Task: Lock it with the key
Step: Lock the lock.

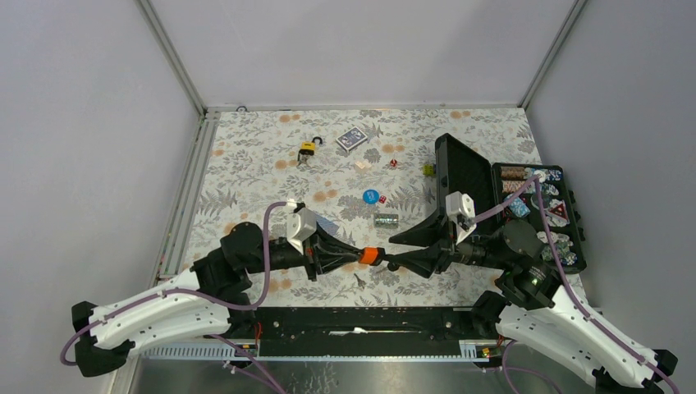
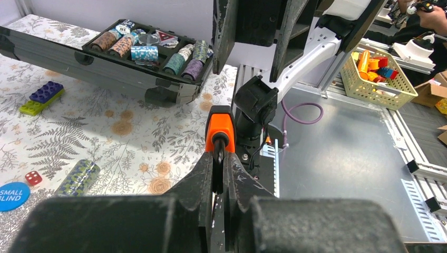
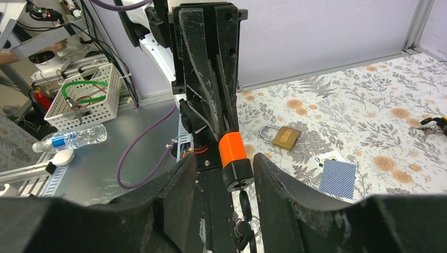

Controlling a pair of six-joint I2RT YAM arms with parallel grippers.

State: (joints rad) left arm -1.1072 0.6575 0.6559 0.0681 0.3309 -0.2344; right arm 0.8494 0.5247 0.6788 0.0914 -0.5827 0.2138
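**A:** What sits closest?

**B:** The left claw (image 2: pixel 217 158), seen from its own wrist. Its two black fingers are clamped on the upper end of the orange padlock (image 2: pixel 219 126).

**A:** Where is that lock on the desk (image 1: pixel 246 164)?

**B:** It is not on it. It is held up over the near middle, between the two arms. The orange body points away from the left claw toward the right claw (image 3: pixel 225 158).

**A:** And the key (image 3: pixel 243 201)?

**B:** It hangs at the padlock's black end, with a ring and more keys below it. I cannot tell how deep it sits in the lock.

**A:** Has the right claw got it?

**B:** No. Its fingers are part open, one on each side of the padlock's lower end, with a gap on both sides.

**A:** Is the shackle in or out?

**B:** It is hidden inside the left claw's grip, so I cannot tell.

**A:** What else is around?

**B:** A brass padlock (image 3: pixel 284 138) lies flat on the floral cloth, near a blue-backed playing card (image 3: pixel 337 178). At the right side stands an open black case (image 1: pixel 468 176) with poker chips (image 2: pixel 145 51) in its tray. Nearer the middle lie a blue disc marked SMALL BLIND (image 2: pixel 11 195), a red die (image 2: pixel 33 177) just beside it, and a roll of chips (image 2: pixel 79 176) on its side. Some toy bricks (image 2: pixel 42 97) lie close to the case.
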